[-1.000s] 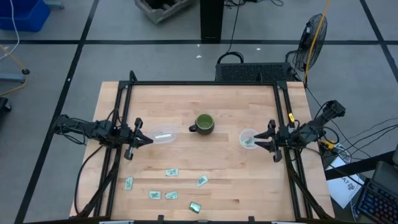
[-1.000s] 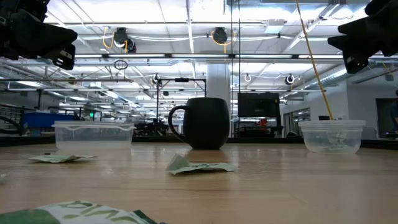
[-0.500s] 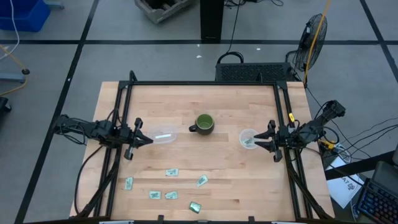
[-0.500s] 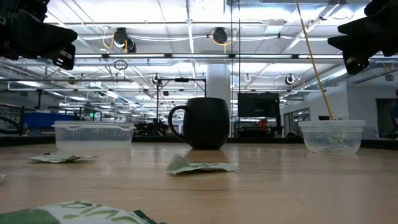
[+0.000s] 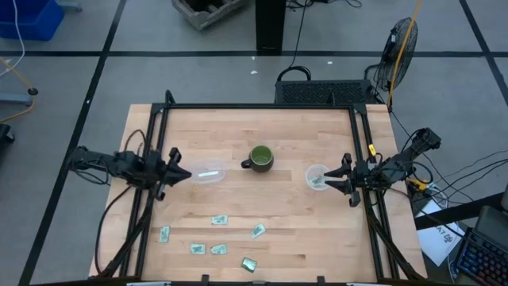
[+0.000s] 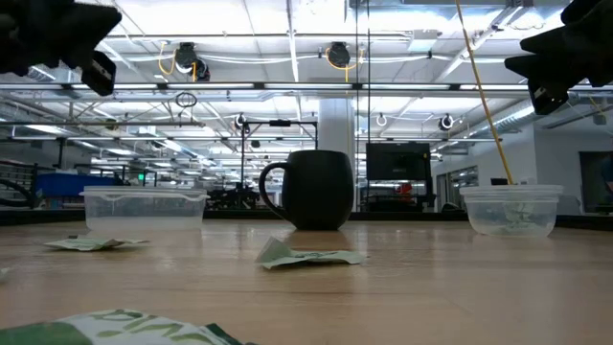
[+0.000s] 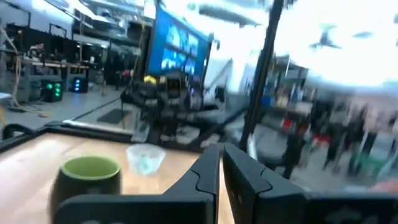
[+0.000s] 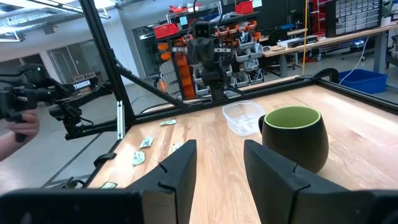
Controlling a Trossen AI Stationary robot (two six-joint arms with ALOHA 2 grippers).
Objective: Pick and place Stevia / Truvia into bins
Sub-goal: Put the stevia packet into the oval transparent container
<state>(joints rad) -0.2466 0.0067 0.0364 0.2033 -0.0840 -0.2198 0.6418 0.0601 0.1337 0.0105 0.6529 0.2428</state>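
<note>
A dark green mug (image 5: 261,157) stands near the table's (image 5: 262,230) centre, handle toward the left arm's side, between the 2 bins and apart from both. A black frame (image 5: 258,106) borders the table's far edge and sides.

Left bin (image 5: 209,174) sits left of the mug and is empty. Right bin (image 5: 318,177) sits right of the mug with a green packet (image 5: 317,182) inside.

6 loose packets lie on the near part of the table, well apart from the bins: 1 (image 5: 219,220) nearest the left bin, 1 (image 5: 164,233) at the left, 2 (image 5: 197,249) (image 5: 218,249) close together, 1 (image 5: 258,231) toward the middle, 1 (image 5: 249,264) nearest the front edge.

Left gripper (image 5: 179,175) hangs above the table just left of the left bin, pointing at it; its fingers (image 7: 208,177) are nearly closed, with a thin gap and nothing held.

Right gripper (image 5: 329,179) hangs at the right bin's outer rim, pointing toward the mug; its fingers (image 8: 180,165) stand moderately apart, empty.
</note>
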